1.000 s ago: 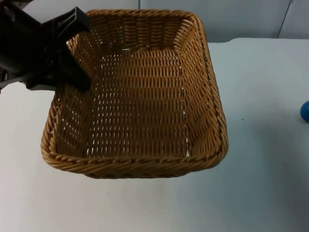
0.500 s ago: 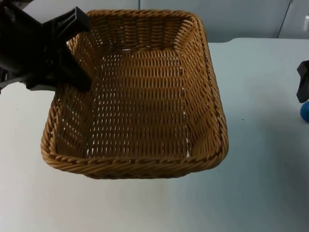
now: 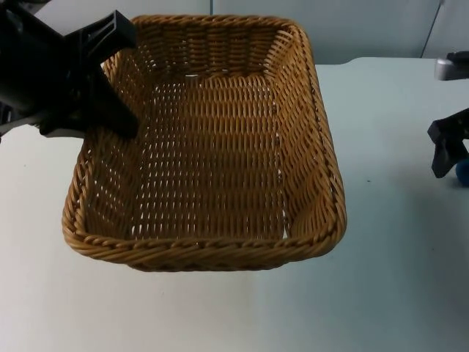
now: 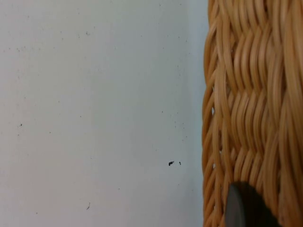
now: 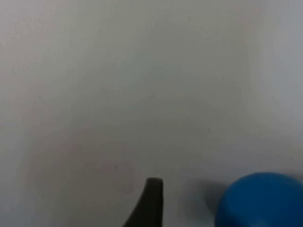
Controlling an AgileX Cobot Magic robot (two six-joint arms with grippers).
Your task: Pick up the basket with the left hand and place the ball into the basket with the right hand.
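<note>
- Looking down at the white table [image 3: 396,293], you are seeing a woven wicker basket [image 3: 212,147] taking up the middle of the top view, its rim facing up and its inside holding nothing.
- The left gripper [image 3: 110,81] is clamping the basket's wall at the corner nearest the left arm, one black finger lying inside the weave and the other running outside the rim.
- In the left wrist view, the basket's braided wall [image 4: 255,104] is standing right against a black fingertip [image 4: 241,208], with bare table beside it.
- The table is lying bright just below the basket's near rim in the top view.
- The blue ball [image 3: 463,173] is resting on the table well apart from the basket, on the basket's right-arm side, cut off by the edge of the top view.
- The right gripper [image 3: 448,150] is hanging just beside the ball, on the ball's basket-facing side, and is holding nothing.
- You cannot tell whether the right gripper's fingers are spread or closed.
- In the right wrist view, one black fingertip [image 5: 150,201] is pointing at the table close beside the ball [image 5: 260,201], with a gap between them.
</note>
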